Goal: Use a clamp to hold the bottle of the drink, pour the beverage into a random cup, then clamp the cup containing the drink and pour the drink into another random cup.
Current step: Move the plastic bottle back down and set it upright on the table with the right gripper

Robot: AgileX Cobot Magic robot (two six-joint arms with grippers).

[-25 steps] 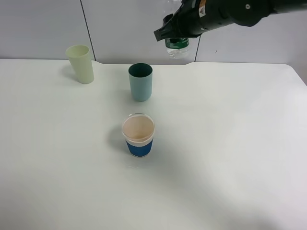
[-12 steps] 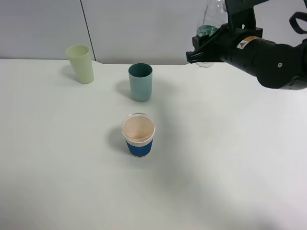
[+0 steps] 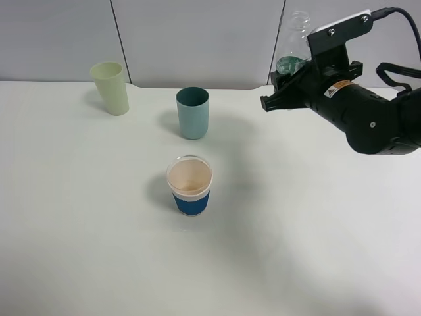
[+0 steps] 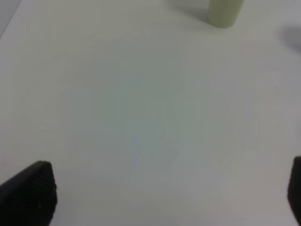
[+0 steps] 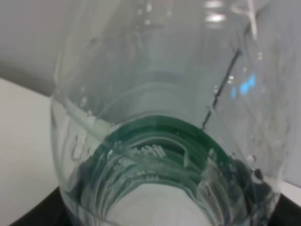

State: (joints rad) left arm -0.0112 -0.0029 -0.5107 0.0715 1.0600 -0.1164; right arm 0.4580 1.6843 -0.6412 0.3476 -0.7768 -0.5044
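Observation:
The clear bottle (image 3: 293,47) with its green label stands nearly upright in the air at the back right, and my right gripper (image 3: 284,84) is shut on its lower part. The right wrist view is filled by the bottle (image 5: 160,132); how much beverage it holds I cannot tell. The light teal cup (image 3: 193,112) stands on the table well left of the bottle. In front of it sits the blue-banded cup (image 3: 190,185) with a peach-coloured inside. My left gripper (image 4: 162,197) hangs open over bare table, out of the high view.
A pale yellow-green tumbler (image 3: 112,87) stands at the back left, also seen as the tumbler (image 4: 225,12) in the left wrist view. The white table (image 3: 316,217) ends at a grey wall behind the cups.
My right arm has carried the bottle from above and behind the teal cup to the right and lower. The bottle now stands neck up. The cups have not moved.

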